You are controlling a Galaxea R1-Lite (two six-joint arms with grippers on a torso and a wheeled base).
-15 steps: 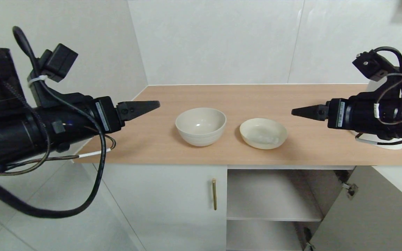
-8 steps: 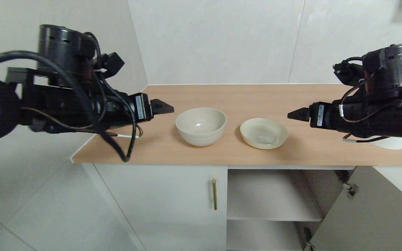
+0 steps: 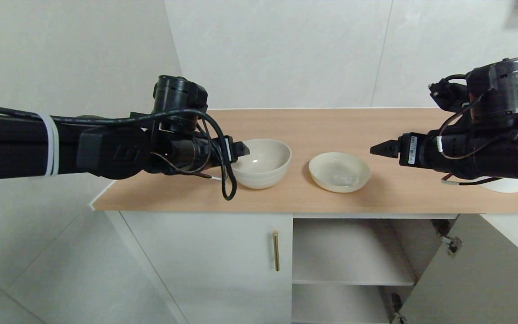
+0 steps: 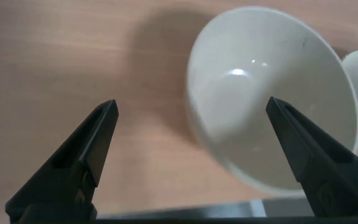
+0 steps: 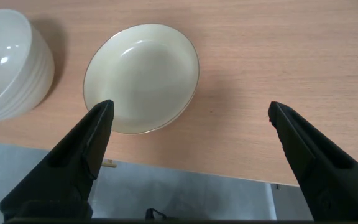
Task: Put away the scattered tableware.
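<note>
A deep cream bowl [image 3: 261,163] and a shallow cream bowl [image 3: 340,172] sit side by side on the wooden counter [image 3: 313,128]. My left gripper [image 3: 242,150] is at the deep bowl's left rim. In the left wrist view it [image 4: 191,104] is open wide, one finger over the bare counter and the other over the deep bowl [image 4: 272,124]; I cannot tell whether it touches. My right gripper [image 3: 377,149] hovers just right of the shallow bowl. It [image 5: 190,107] is open, with the shallow bowl [image 5: 142,78] partly between its fingers and the deep bowl [image 5: 5,62] beyond.
Under the counter a cabinet stands open with white shelves [image 3: 353,252]; its door [image 3: 461,274] swings out to the right. The closed left door has a gold handle [image 3: 276,250]. A white object [image 3: 506,184] sits on the counter behind my right arm. Tiled walls close in the back and left.
My left arm has stretched out to the right, carrying its gripper from the counter's left edge to the deep bowl's rim. My right arm dipped slightly and turned earlier, then stayed put.
</note>
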